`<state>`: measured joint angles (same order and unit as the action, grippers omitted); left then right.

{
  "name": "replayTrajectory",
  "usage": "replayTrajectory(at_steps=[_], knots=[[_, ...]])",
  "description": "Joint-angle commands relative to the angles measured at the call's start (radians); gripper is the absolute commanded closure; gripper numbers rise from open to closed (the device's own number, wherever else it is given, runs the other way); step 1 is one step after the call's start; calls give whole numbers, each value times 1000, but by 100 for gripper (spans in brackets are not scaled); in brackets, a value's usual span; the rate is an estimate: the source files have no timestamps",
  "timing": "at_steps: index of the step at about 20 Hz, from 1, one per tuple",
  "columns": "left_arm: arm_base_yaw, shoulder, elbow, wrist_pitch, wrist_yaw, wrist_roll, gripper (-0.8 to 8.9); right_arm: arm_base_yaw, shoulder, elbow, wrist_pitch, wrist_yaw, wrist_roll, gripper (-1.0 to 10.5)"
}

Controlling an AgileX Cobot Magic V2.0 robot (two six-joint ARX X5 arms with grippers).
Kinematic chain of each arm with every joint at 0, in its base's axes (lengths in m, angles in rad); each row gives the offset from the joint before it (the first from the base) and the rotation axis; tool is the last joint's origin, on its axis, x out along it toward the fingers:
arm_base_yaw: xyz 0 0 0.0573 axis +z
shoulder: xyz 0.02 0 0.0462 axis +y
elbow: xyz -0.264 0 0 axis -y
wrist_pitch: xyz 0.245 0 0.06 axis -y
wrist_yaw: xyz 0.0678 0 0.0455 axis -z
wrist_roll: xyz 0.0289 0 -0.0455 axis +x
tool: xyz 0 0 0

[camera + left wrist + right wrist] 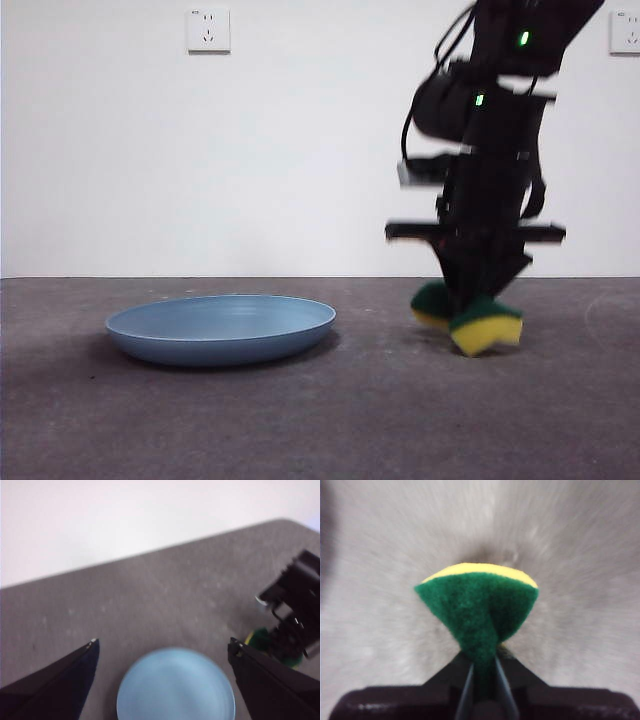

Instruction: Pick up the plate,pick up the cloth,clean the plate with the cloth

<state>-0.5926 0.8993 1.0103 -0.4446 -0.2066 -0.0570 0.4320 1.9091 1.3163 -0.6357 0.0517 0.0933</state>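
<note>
The light-blue plate (222, 328) lies flat on the grey table at the left of the front view; it also shows in the left wrist view (176, 686). My right gripper (468, 308) comes down at the right and is shut on the cloth (485, 324), a yellow sponge with a green top, pinched and held just above the table. In the right wrist view the cloth (479, 605) bulges out of my right gripper (484, 672). My left gripper (162, 647) is open, high above the plate, and out of the front view. The cloth (261, 639) shows partly there.
A grey mat (320, 420) covers the table up to a white wall. Two wall sockets sit high up, one at the left (208, 29) and one at the right edge (625, 30). The right arm (292, 607) stands beside the plate.
</note>
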Motion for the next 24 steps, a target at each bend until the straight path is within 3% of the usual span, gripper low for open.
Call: replayTrajectory(at_steps=[1, 4, 8, 9, 15, 19, 20, 21, 22, 24], knots=[[-9, -53, -77, -3, -3, -32, 383, 1, 35, -10, 3, -1, -17, 962], [-14, -74, -101, -20, -4, -52, 383, 2, 34, -10, 6, -1, -37, 872], [-14, -71, -101, -21, -3, -52, 383, 2, 34, -10, 3, -1, -38, 302], [-14, -71, -101, -21, -3, -51, 383, 2, 34, -10, 3, -1, -39, 249], [-14, -65, -101, -24, -3, -45, 383, 2, 10, -8, 3, 0, -39, 254], [-14, -15, -101, -51, -3, -44, 383, 3, -118, -8, -18, 1, -34, 297], [-14, 8, -101, -61, -2, -43, 441, 3, -160, -8, -39, 0, -19, 501], [-14, 32, -101, -68, -1, -20, 665, 9, -211, -8, -60, -17, -19, 889], [-14, 50, -101, -63, -2, 12, 844, 14, -256, -8, -64, -41, -28, 938], [-14, 75, -101, -37, -2, 35, 822, 30, -347, -8, -62, -52, -19, 966]])
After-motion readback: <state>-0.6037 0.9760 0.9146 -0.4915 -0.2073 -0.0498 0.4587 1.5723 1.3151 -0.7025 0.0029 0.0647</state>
